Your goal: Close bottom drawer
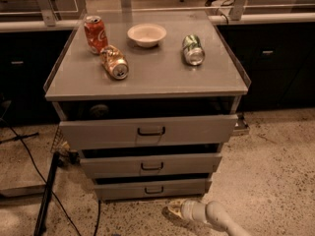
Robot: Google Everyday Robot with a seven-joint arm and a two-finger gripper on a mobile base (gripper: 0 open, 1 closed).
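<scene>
The bottom drawer (152, 189) is the lowest, narrowest grey front of the cabinet, with a small dark centre handle. It stands pulled out a little, with a dark gap above it. My gripper (172, 210) is low, just above the floor, in front of and slightly right of the bottom drawer's front. Its pale tip points left toward the drawer. The white arm (221, 219) runs off to the lower right.
The middle drawer (151, 165) and top drawer (147, 131) are also pulled out. On the cabinet top stand a red can (95, 33), a tipped orange can (114, 62), a white bowl (146, 34) and a tipped green can (193, 49). A black stand (47, 195) and cables lie at the left.
</scene>
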